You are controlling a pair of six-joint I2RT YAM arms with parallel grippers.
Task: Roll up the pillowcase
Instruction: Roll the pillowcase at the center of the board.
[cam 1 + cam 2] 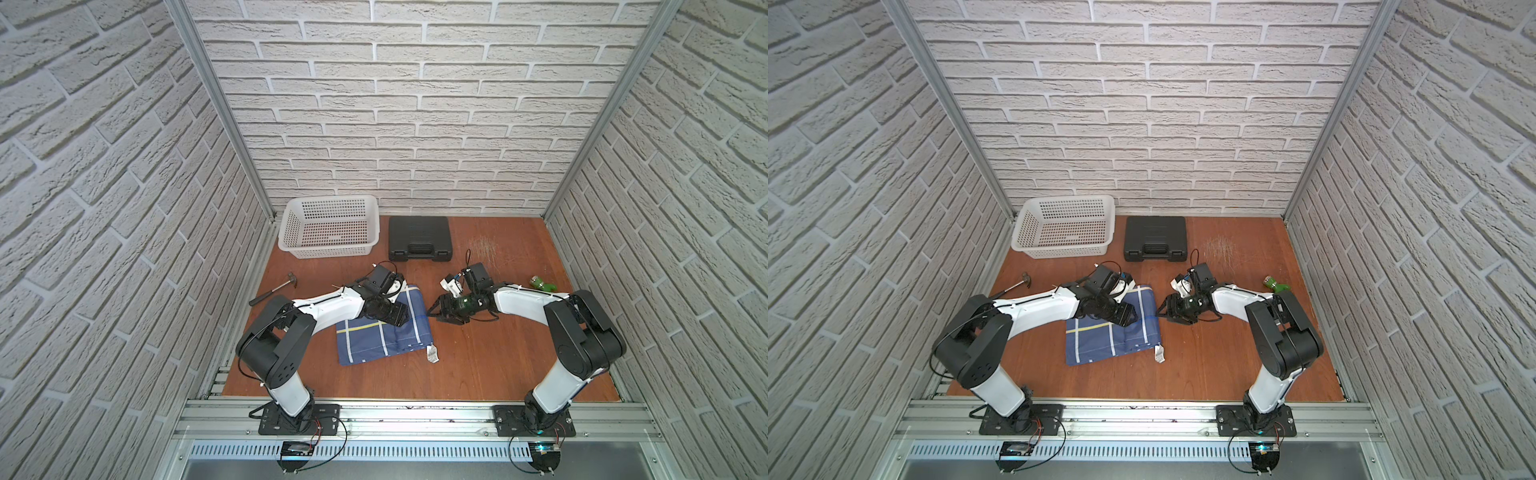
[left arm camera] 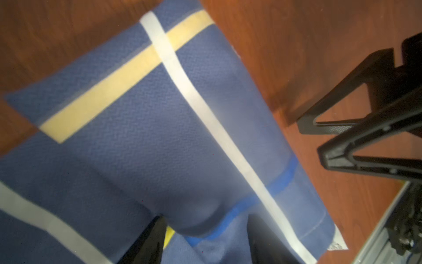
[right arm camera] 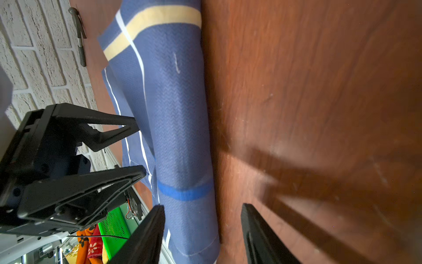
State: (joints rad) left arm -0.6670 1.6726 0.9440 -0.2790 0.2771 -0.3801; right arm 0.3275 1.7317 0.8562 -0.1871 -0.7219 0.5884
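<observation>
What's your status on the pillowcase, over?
Left gripper open over the pillowcase, right gripper open at its edge. Cloth partly rolled, rest flat on the table. Hammer, basket, case all apart from it.

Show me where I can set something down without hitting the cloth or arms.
Free: the near strip of table between pillowcase and front rail; the patch between tag and right arm; the far corner right of the case. Crowded: mid-table, where left gripper and right gripper meet at the cloth.
</observation>
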